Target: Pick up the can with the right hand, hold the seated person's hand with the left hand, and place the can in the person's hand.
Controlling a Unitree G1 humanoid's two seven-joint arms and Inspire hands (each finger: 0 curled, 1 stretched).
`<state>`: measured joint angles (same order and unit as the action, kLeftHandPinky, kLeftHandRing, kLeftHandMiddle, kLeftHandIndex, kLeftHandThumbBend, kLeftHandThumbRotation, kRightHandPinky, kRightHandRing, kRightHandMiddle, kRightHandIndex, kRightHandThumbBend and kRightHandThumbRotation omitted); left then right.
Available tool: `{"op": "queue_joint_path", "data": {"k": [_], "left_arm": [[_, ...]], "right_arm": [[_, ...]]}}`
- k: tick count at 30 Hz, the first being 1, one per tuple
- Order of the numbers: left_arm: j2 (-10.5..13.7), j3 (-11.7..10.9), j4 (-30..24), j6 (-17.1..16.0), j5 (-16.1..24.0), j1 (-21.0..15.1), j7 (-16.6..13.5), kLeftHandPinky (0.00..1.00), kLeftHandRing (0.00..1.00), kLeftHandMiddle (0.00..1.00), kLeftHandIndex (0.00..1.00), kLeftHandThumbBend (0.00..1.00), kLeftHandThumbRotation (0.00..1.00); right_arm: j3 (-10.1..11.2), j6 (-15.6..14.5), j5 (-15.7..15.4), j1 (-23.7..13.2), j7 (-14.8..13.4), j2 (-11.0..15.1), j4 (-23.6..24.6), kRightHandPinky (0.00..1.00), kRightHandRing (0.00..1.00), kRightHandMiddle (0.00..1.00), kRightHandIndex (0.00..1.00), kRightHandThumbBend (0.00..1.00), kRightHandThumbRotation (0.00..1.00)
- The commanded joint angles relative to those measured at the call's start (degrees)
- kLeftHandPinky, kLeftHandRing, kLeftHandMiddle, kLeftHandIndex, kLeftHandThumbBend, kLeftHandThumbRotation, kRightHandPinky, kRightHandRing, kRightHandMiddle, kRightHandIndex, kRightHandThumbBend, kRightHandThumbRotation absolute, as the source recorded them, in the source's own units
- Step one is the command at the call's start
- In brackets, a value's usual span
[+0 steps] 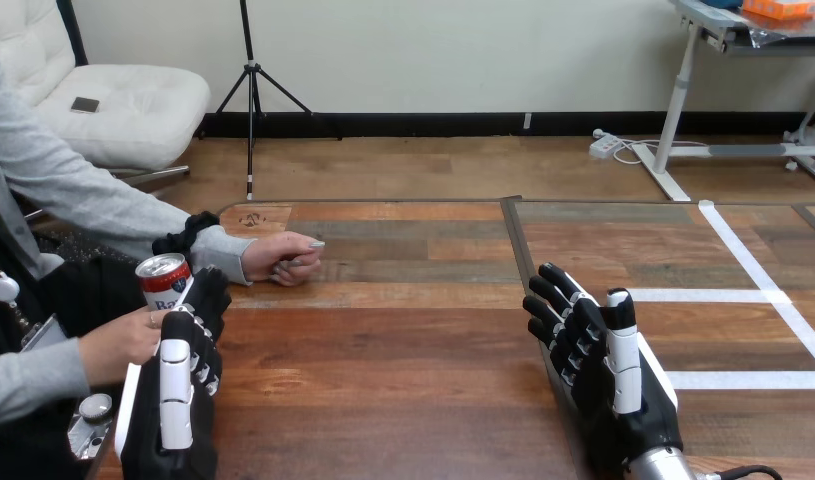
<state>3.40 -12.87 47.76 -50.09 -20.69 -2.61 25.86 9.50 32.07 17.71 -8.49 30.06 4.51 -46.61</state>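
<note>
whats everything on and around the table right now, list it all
can: one, red with a silver top, upright at the table's left edge, in the person's nearer hand
table: one, brown wood, spans the view
tape lines: several, white, on the table's right part
person's nearer hand: one, lower left, holding the can
person's farther hand: one, grey sleeve, resting on the table behind the can
left hand: one, black and white, lower left, right beside the can and the person's nearer hand
right hand: one, black and white, open over the table's right part, holding nothing
</note>
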Motion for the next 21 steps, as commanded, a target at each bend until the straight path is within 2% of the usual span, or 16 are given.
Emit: {"op": "queue_joint_path", "data": {"k": [1,21], "left_arm": [[-0.60,-0.74,0.03,-0.65,-0.81,-3.77,1.26,1.00,0.97,0.95,0.94,0.69,1.00],[-0.39,-0.74,-0.40,-0.35,-0.03,-3.46,1.67,1.00,0.99,0.97,0.96,0.68,1.00]], "right_arm": [[0.47,0.74,-0.17,-4.32,0.15,-0.22,0.02,0.96,0.93,0.93,0.91,0.86,1.00],[0.29,0.09,-0.87,-3.75,-0.77,-0.31,1.21,0.93,0.91,0.91,0.89,0.86,1.00]]}}
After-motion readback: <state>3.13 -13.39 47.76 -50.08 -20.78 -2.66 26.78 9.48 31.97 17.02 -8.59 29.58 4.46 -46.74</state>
